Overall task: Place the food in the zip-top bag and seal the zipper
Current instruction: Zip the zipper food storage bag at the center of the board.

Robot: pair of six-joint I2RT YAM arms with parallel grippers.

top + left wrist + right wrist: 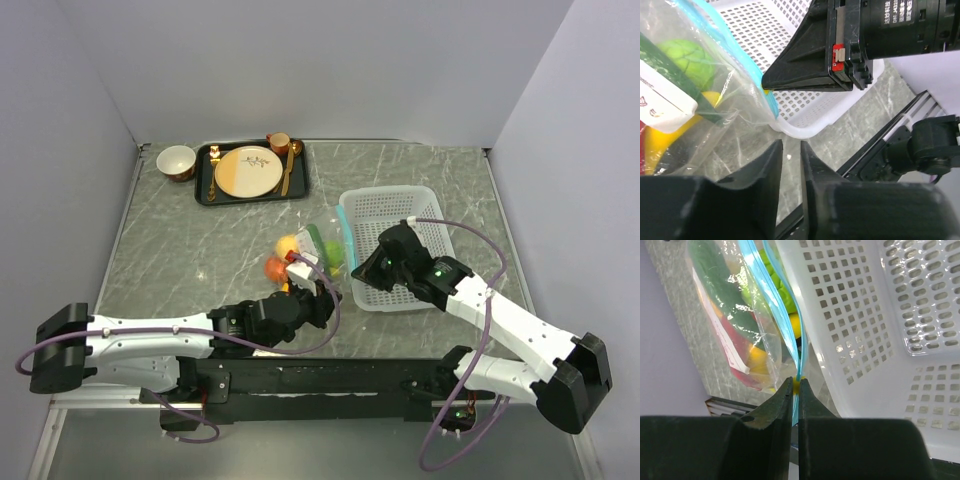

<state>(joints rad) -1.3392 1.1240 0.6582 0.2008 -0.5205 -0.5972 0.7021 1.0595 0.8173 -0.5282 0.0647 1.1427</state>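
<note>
The zip-top bag [315,250] lies on the table against the left side of the white basket [395,205], with the food inside it. An orange tomato [274,267] shows at its left. In the right wrist view I see the green pepper [720,285], the red chilli [737,347] and the lime-green ball [777,285] through the plastic. My right gripper [796,383] is shut on the near end of the teal zipper [772,305], on a small yellow tab; its tip also shows in the top view [356,275]. My left gripper [790,146] is almost shut, empty, just in front of the bag [715,115].
A black tray [205,190] at the back holds a beige-and-orange plate [247,171], a small cup [279,143] and gold cutlery. A bowl [176,161] stands left of it. The basket [790,55] sits right next to both grippers. The arms' black base rail runs along the near edge.
</note>
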